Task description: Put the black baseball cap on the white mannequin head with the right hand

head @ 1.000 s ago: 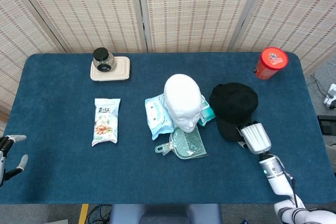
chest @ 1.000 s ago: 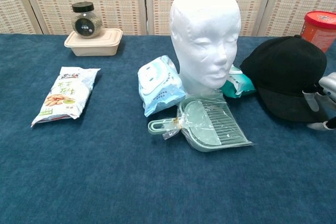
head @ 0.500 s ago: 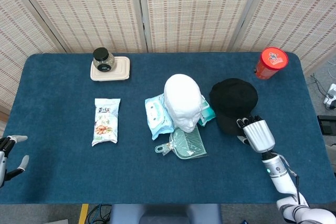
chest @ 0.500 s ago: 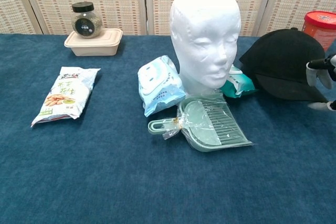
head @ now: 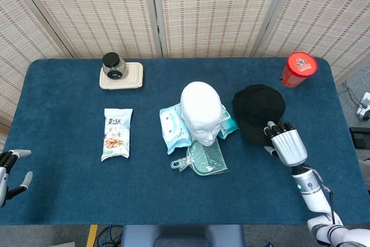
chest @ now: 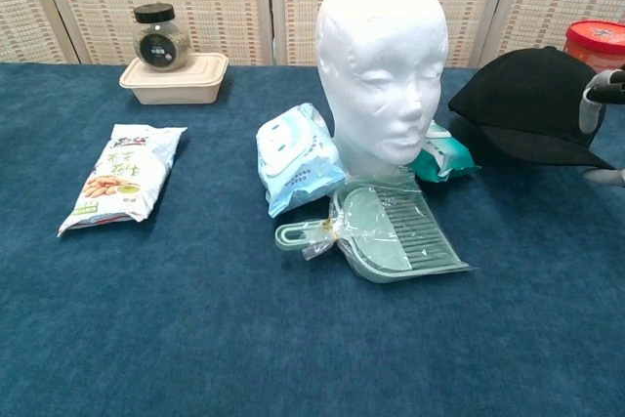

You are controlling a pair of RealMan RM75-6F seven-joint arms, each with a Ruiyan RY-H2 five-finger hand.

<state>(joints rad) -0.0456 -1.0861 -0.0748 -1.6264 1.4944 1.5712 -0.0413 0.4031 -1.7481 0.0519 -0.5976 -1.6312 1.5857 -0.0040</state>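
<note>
The white mannequin head point(head: 201, 111) point(chest: 383, 65) stands upright mid-table, facing the near edge. To its right, the black baseball cap point(head: 258, 111) point(chest: 527, 104) hangs tilted above the cloth, brim toward my right hand point(head: 289, 146) point(chest: 605, 109). That hand grips the brim at its near right edge, and its fingers point(head: 276, 126) curl over the brim. The cap sits beside the mannequin head, not on it. My left hand point(head: 8, 169) hovers off the table's near left corner, fingers apart and holding nothing.
A red canister point(head: 298, 69) stands at the far right behind the cap. Blue and green wipes packs point(head: 174, 125) and a bagged green dustpan point(head: 202, 157) lie around the mannequin's base. A snack bag point(head: 117, 133) and a jar on a beige box point(head: 120, 74) sit to the left.
My right hand took hold of the cap's brim and raised it off the table, shifting slightly right and away. The left hand barely moved.
</note>
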